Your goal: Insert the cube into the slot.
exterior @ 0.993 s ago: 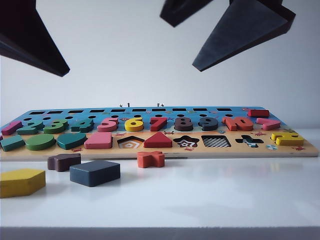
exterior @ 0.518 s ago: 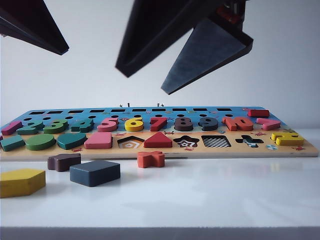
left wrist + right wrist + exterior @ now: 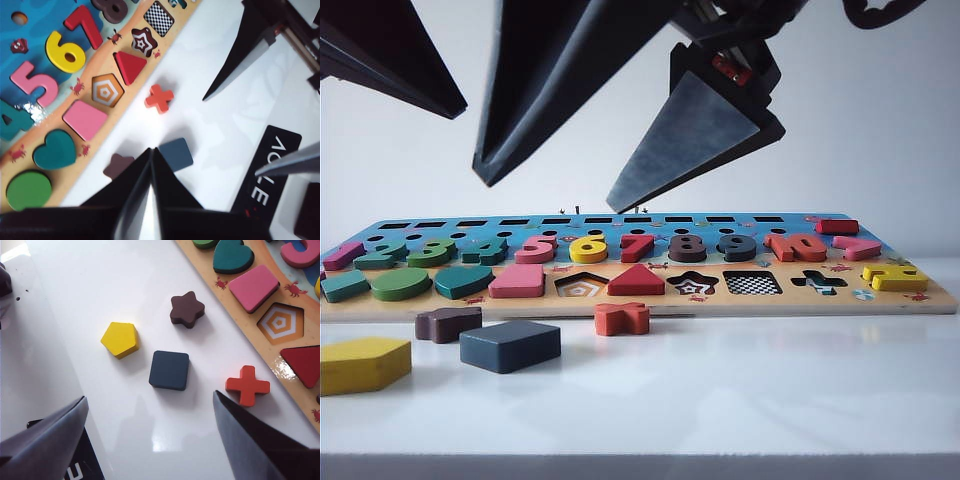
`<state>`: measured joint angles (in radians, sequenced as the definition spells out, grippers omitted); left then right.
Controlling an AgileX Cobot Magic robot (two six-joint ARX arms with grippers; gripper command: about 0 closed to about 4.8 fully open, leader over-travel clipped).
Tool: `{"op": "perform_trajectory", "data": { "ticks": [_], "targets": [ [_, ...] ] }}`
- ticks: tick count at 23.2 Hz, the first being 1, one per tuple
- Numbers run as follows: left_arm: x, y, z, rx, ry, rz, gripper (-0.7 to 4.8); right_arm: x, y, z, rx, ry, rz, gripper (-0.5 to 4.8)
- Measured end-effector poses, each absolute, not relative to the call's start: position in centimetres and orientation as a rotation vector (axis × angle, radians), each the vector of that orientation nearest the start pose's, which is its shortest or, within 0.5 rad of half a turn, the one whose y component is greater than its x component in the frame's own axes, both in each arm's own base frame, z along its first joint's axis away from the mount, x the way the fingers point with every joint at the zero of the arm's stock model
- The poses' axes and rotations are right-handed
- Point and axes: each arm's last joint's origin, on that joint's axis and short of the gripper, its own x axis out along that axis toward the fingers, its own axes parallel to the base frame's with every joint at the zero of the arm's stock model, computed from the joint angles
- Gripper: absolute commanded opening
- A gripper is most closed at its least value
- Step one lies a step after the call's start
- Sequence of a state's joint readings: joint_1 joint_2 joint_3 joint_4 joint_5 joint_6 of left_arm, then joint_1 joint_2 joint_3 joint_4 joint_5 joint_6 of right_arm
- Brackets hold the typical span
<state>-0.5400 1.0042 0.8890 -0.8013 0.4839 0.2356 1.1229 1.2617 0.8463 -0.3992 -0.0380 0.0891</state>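
Note:
The cube (image 3: 510, 345) (image 3: 176, 154) (image 3: 169, 370), a flat slate-blue square block, lies on the white table in front of the puzzle board (image 3: 740, 305). The slot (image 3: 752, 283) (image 3: 162, 18), a square recess with a checkered floor, sits in the board's front row, right of centre. My right gripper (image 3: 545, 195) (image 3: 148, 396) hangs open high above the table, over the cube area, with nothing between its fingers. My left gripper (image 3: 450, 100) (image 3: 151, 149) hovers at the upper left, its tips meeting, holding nothing.
Loose pieces lie near the cube: a yellow pentagon (image 3: 362, 362) (image 3: 120, 339), a maroon star (image 3: 447, 322) (image 3: 186, 308) and a red cross (image 3: 621, 318) (image 3: 247, 385). The pentagon and star recesses stand open. A black lettered plate (image 3: 270, 175) lies at the table's edge.
My right gripper has come down and leftward in the exterior view, still open, and now hangs over the loose pieces. The left gripper has hardly moved. The blocks lie as before.

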Motion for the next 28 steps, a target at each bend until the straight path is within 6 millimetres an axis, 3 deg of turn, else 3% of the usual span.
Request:
{"op": "perform_trajectory", "data": {
  "ticks": [5, 10, 23, 28],
  "targets": [
    [15.6, -10.9, 27.1, 0.227, 0.821, -1.058, 0.17, 10.9, 23.9, 22.8, -0.376, 0.834, 1.032, 4.79],
    [15.5, -10.9, 25.5, 0.229, 0.842, -1.058, 0.17, 11.0, 24.4, 23.2, -0.329, 0.781, 1.044, 4.79],
    [15.3, -10.9, 25.4, 0.197, 0.853, -1.115, 0.17, 11.2, 24.7, 22.9, -0.317, 0.788, 1.035, 4.79],
    [15.1, -10.9, 25.3, 0.183, 0.872, -1.138, 0.17, 11.4, 25.2, 21.6, -0.344, 0.83, 1.023, 4.79]
  ]
}}
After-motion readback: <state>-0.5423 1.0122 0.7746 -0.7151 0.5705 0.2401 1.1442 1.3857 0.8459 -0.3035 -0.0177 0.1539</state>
